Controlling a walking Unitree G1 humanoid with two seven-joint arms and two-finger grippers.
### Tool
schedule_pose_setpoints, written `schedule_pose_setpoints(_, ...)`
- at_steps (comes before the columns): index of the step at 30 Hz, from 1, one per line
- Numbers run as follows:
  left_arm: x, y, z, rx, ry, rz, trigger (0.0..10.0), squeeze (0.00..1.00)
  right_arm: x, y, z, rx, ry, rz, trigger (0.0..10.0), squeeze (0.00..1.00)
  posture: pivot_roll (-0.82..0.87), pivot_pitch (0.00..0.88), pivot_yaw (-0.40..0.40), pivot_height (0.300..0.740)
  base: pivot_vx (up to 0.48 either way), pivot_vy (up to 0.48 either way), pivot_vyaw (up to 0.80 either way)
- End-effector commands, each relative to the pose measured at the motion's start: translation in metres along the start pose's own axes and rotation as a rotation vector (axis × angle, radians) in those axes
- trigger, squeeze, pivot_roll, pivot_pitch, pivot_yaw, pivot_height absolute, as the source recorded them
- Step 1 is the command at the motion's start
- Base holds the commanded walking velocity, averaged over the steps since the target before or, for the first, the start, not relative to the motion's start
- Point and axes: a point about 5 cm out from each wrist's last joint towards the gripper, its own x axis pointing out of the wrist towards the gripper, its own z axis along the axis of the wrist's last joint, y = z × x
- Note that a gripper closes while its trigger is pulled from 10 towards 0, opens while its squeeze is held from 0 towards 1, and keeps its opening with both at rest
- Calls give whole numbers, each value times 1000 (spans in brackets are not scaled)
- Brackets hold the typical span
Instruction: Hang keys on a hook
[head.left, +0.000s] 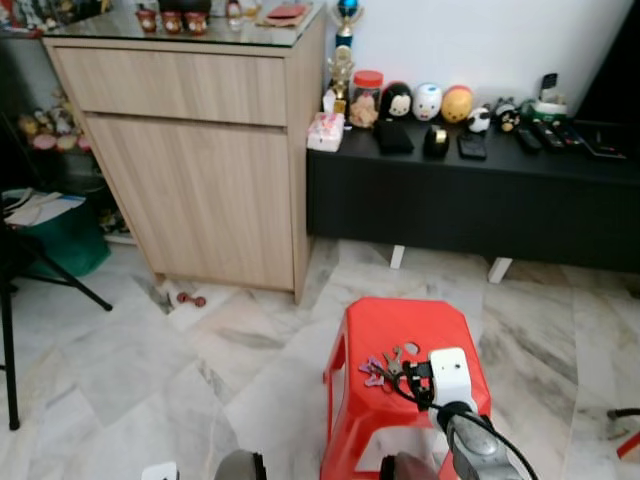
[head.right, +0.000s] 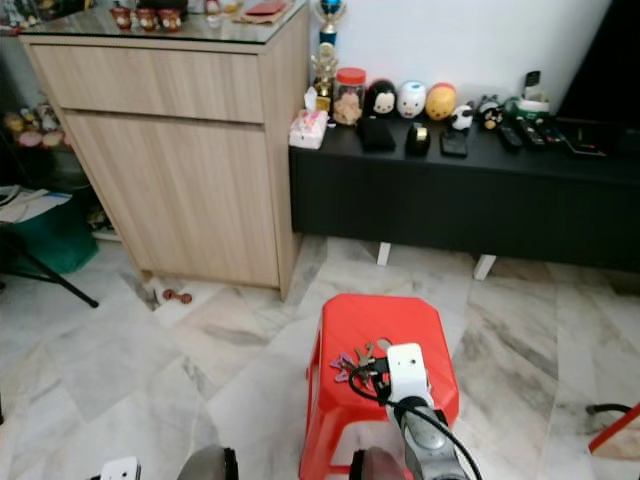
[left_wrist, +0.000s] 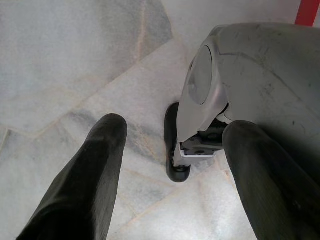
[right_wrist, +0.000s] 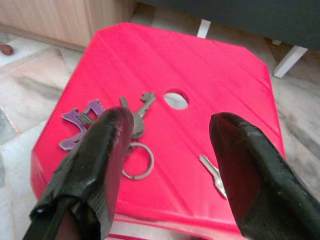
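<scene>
Just under your right pincer (right_wrist: 165, 165), spread open, the keys (right_wrist: 131, 126) lie flat on the stool (right_wrist: 220, 80): light, loose, slippery metal, so pinch the ring.

Red stool (right_wrist: 210, 65), purple-tagged silver keys (right_wrist: 131, 125) (grey-veined marble floor (head.left: 120, 360)).

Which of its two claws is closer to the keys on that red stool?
The right. The right gripper hovers open just above the keys on the stool; the left gripper hangs beside the robot's leg, over floor.
</scene>
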Motion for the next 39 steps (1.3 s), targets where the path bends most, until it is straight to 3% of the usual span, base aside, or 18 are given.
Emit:
schedule_pose_setpoints(1,0,-4,-2,8,15,-13,10000,0,2,-2,4,2,-2,-7,10000,0,45,0,-51,617,0,0,0)
schedule_pose_setpoints(8,0,-3,-2,27,16,-14,10000,0,2,-2,2,-1,10,-14,10000,0,47,0,-51,617,0,0,0)
schedule_pose_setpoints(39,0,-4,-1,46,10,-24,10000,0,1,2,-1,-11,27,7,10000,0,45,0,-50,617,281,0,0)
